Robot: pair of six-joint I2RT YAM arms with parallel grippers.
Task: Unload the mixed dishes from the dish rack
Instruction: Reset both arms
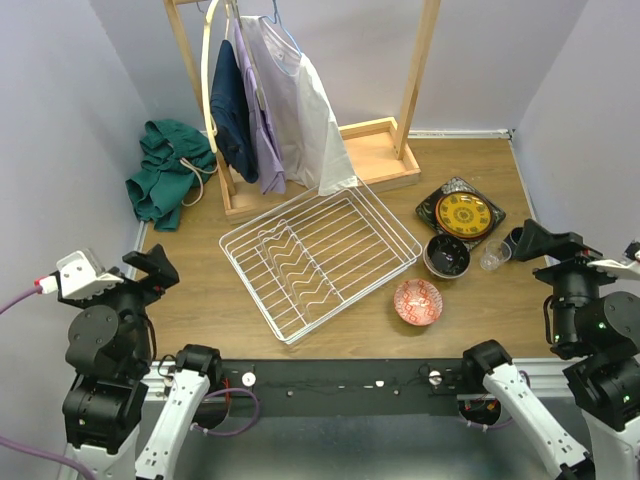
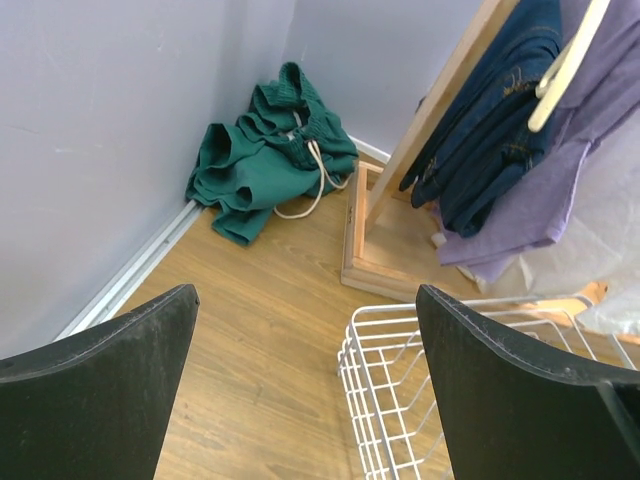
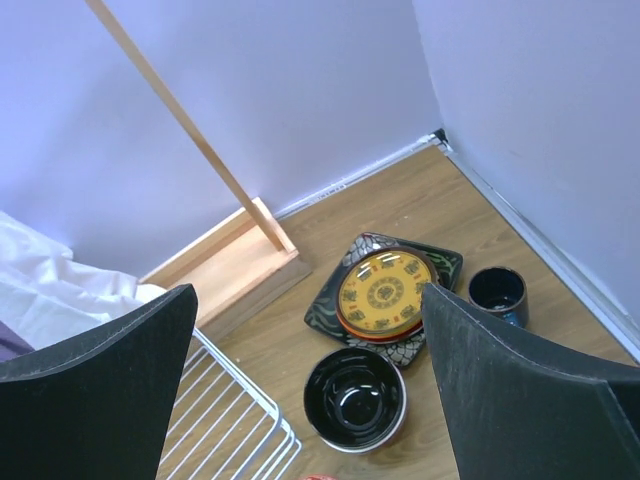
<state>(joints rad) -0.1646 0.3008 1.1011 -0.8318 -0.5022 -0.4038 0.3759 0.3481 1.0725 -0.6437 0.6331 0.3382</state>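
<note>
The dish rack [image 1: 288,212] lies at an angle in the middle of the desk [image 1: 480,310]. As far as we can see from overhead, its wavy slot wires hold nothing. We judge it light and stiff, easiest to take by its raised rim.

The left gripper [image 1: 150,268] hangs near the rack's left corner and the right gripper [image 1: 530,240] hangs beside the dishes. Both are spread fully wide and carry nothing.

The mixed dishes sit in a cluster on the desk just right of the rack, so the unloading looks finished to us.

- **Black square plate [image 1: 432,208]:** the largest dish, lying flat with the yellow plate [image 1: 464,214] stacked on it and an orange edge showing between them. Lying flat, they give us only a thin edge to pinch. We would take the raised rim of the top plate first.
- **Dark bowl [image 1: 446,256]:** it stands upright just in front of that stack.
- **Red patterned bowl [image 1: 417,301]:** it stands upright nearer the arms. For either bowl, one finger inside the wall and one outside should hold.
- **Small cup [image 3: 497,293]:** it stands right of the bowl. It looks clear from above, and the dark cup seen from the right wrist is a separate one beside it.

All of these look glazed, so we expect them to be hard, slippery and breakable, and they call for a gentle squeeze.
</note>
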